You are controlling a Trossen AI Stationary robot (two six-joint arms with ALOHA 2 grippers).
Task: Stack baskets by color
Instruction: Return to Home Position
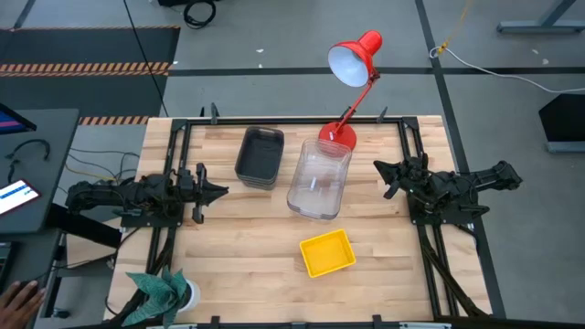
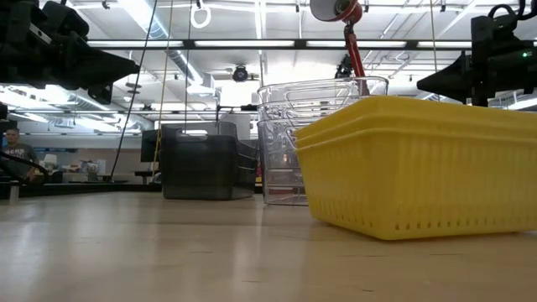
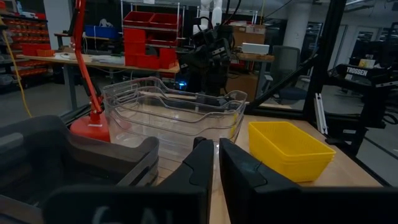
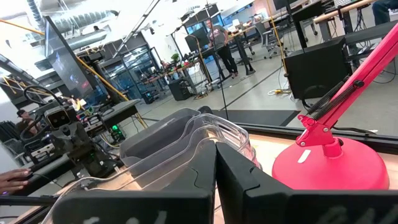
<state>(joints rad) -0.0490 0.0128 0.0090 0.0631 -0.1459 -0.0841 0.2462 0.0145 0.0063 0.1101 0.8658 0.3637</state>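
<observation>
Three stacks of baskets rest on their bottoms on the wooden table. Dark grey baskets (image 1: 260, 156) stand at the far middle, clear ones (image 1: 320, 178) just right of them, yellow ones (image 1: 328, 252) nearer the front edge. In the low view the yellow stack (image 2: 419, 168) fills the right, with the clear stack (image 2: 306, 138) and the grey stack (image 2: 199, 161) behind it. My left gripper (image 1: 222, 191) hangs shut above the table's left side. My right gripper (image 1: 378, 165) hangs shut above the right side. Both are apart from every basket.
A red desk lamp stands with its base (image 1: 336, 135) at the far edge behind the clear stack, its head (image 1: 353, 60) beyond the table. A teal potted plant stands at the near left corner. A person's hand (image 1: 18, 297) shows off the table's left.
</observation>
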